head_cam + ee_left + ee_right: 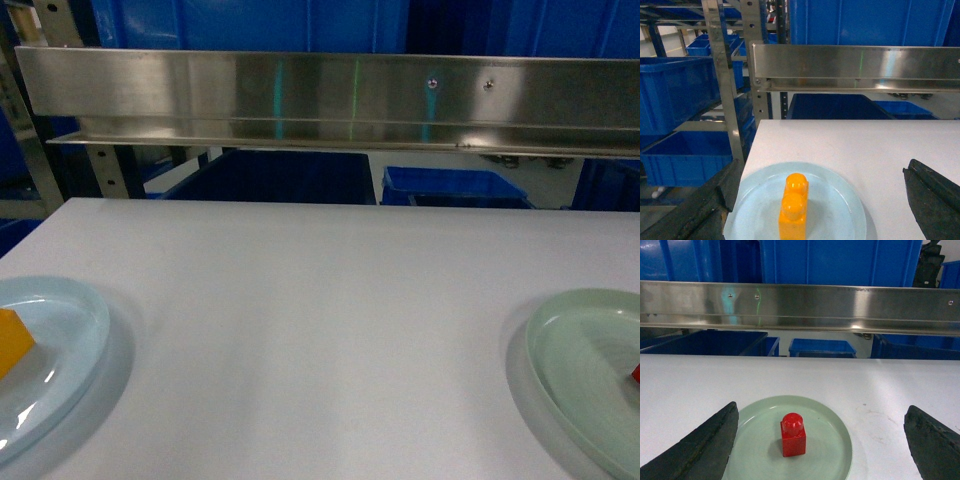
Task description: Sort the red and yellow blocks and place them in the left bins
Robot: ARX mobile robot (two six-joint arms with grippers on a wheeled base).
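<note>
Nothing looks sorted yet: the yellow block (794,207) sits on the pale blue plate (840,200) and the red block (792,434) on the green plate (832,432), each between a wide-spread left gripper (815,200) or right gripper (820,440), with the blue bins (675,90) unreached.

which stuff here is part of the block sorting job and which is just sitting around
Part of the job:
yellow block
red block
blue bins
left gripper, open
right gripper, open

Just there:
pale blue plate under the yellow block
pale green plate under the red block
white table
steel rail
</note>
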